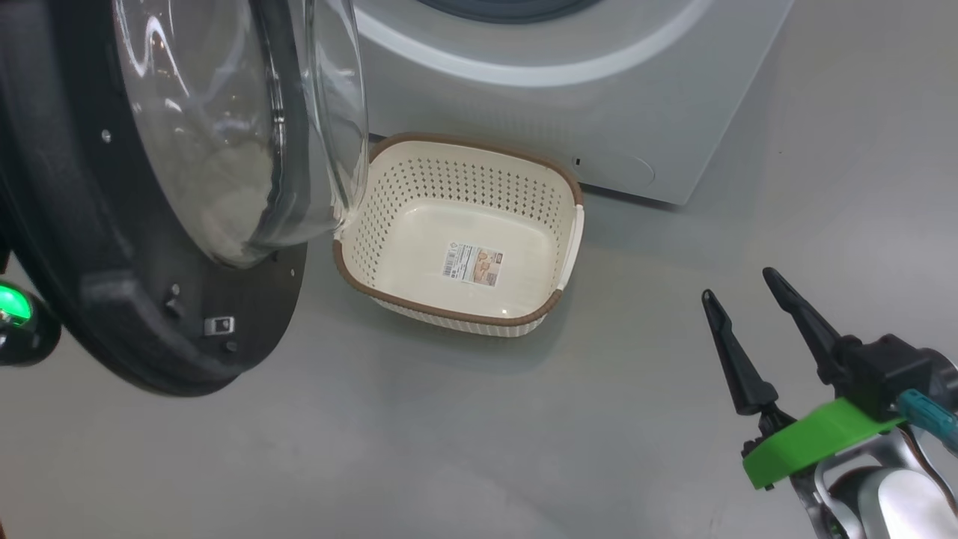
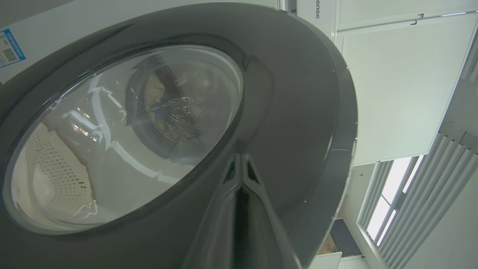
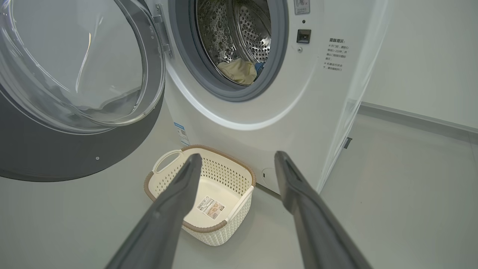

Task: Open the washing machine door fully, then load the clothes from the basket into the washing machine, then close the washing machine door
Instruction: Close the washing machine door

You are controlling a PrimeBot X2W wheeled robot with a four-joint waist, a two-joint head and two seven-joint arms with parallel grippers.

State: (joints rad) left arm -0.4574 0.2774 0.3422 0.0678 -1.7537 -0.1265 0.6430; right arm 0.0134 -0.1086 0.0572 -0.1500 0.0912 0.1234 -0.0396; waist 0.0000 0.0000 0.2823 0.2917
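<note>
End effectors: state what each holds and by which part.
Right end effector: open, nothing held. Left end effector: shut, tips against the washing machine door, gripping nothing.

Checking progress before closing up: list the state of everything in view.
Round black-rimmed glass washing machine door: open.
Cream perforated plastic basket: empty, upright on floor.
Pale yellow clothes: inside the drum.
White front-loading washing machine: loaded.
Left gripper: shut, touching door rim.
Right gripper: open, empty.

black-rimmed round glass door (image 3: 74,86): open | cream perforated basket (image 1: 449,180): empty, before white washing machine (image 3: 298,112) | pale yellow clothes (image 3: 237,71): inside machine
</note>
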